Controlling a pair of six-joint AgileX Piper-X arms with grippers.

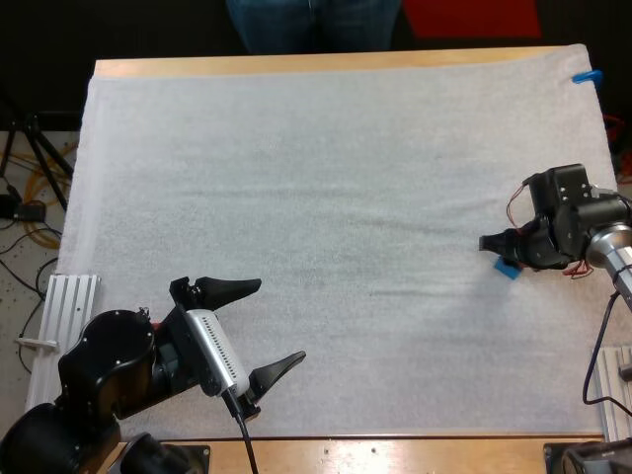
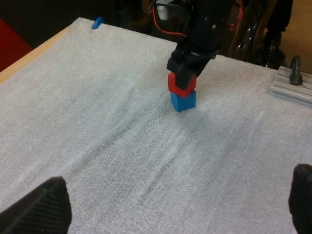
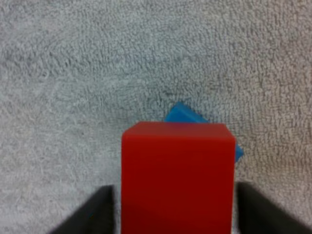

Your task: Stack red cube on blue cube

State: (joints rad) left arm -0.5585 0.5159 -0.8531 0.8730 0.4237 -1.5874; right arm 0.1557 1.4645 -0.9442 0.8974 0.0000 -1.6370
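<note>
Cube [image 2: 181, 83] plain bright red; other cube [image 2: 183, 100] plain blue; mat [image 1: 326, 197] white with a fine, fuzzy towel texture; table [image 1: 296, 65] pale wood; left gripper [image 1: 279, 321] black; a person's trousers [image 1: 316, 25] denim blue.

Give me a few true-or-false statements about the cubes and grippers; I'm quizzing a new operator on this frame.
1. The red cube rests on the blue cube. True.
2. The left gripper holds the blue cube. False: its jaws stand open and empty, far from both cubes.
3. The right gripper is at the red cube. True.
4. In the high view, the cubes are near the mat's left edge. False: they are near its right edge.
</note>
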